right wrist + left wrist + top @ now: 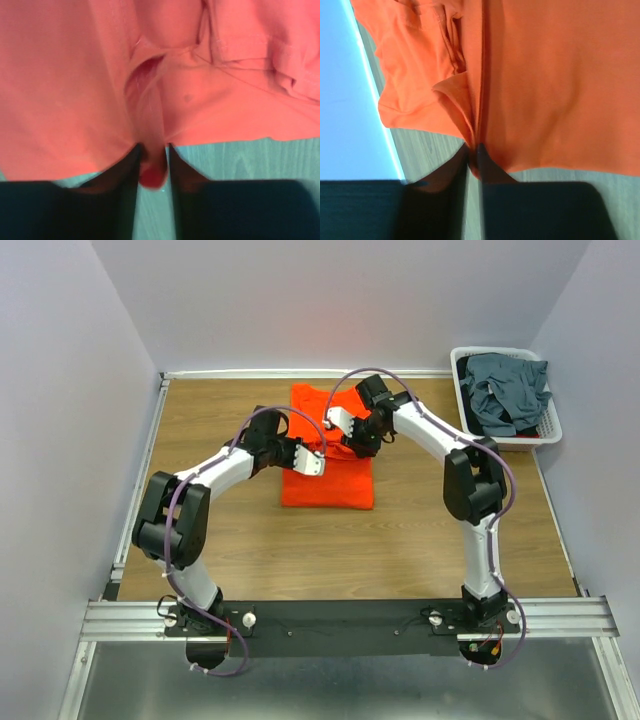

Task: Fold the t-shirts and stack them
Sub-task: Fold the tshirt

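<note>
The orange-red t-shirt point(335, 485) lies partly folded on the wooden table, near its middle. Both grippers sit over the shirt's upper half. My left gripper point(318, 460) comes in from the left, my right gripper point(345, 438) from the right. In the left wrist view the left gripper point(474, 150) has its jaws close together on a raised fold of the orange cloth point(550, 90). In the right wrist view the right gripper point(152, 150) has a bunched ridge of the cloth point(65, 85) filling the gap between its fingers. Dark blue-grey t-shirts point(505, 390) lie heaped in the basket.
A white slatted basket point(462, 390) stands at the back right corner of the table. Pale walls close in the table on the left, back and right. Bare wood point(330, 550) shows in front of the shirt and on both sides of it.
</note>
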Available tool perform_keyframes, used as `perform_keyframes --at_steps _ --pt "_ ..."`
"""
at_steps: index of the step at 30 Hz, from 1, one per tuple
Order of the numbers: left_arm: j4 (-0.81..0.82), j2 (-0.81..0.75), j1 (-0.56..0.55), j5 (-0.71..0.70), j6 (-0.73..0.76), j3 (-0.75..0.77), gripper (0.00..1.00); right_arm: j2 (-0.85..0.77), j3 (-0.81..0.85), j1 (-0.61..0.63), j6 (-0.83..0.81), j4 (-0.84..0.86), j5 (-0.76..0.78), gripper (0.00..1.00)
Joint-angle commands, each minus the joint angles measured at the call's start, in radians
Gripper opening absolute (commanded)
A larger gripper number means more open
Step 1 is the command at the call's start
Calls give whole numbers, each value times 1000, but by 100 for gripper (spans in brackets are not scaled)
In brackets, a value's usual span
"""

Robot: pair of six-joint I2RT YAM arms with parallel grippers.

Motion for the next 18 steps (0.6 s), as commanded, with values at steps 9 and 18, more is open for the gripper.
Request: perform_keyframes --at_steps 9,18 --pt "-91 -57 88 103 -340 196 54 -74 156 -82 240 -24 -24 61" --pt "-122 -3 113 462 -927 164 50 -88 -16 -87 599 -13 -390 50"
